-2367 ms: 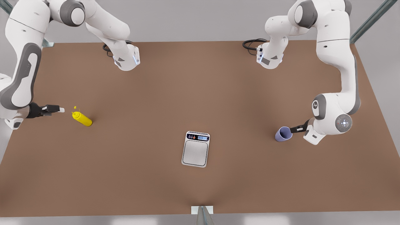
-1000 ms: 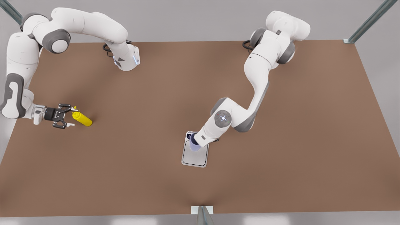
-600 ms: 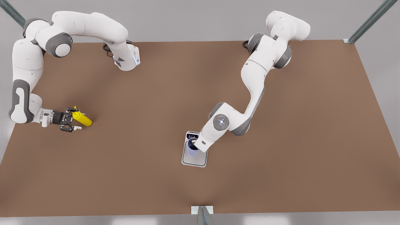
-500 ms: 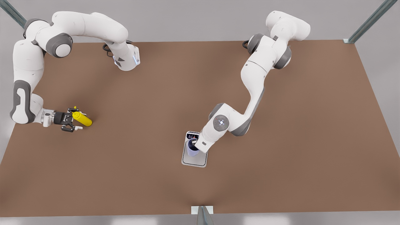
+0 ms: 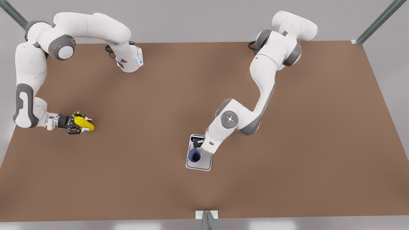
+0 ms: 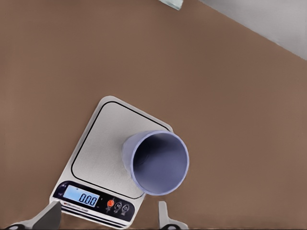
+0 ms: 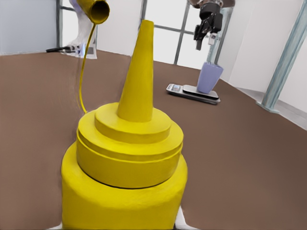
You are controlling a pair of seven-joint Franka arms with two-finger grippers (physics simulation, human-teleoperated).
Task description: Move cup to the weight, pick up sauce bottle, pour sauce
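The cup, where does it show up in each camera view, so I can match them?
Front view: the cup stands on the scale, low centre, below the left gripper.
Left wrist view: cup seen from above on the scale.
Right wrist view: cup far off behind the sauce bottle.
Shared landmark: the scale.

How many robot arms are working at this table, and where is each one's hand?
2. The left gripper hangs just above the cup on the scale. The right gripper reaches around the yellow bottle near the front view's left edge.
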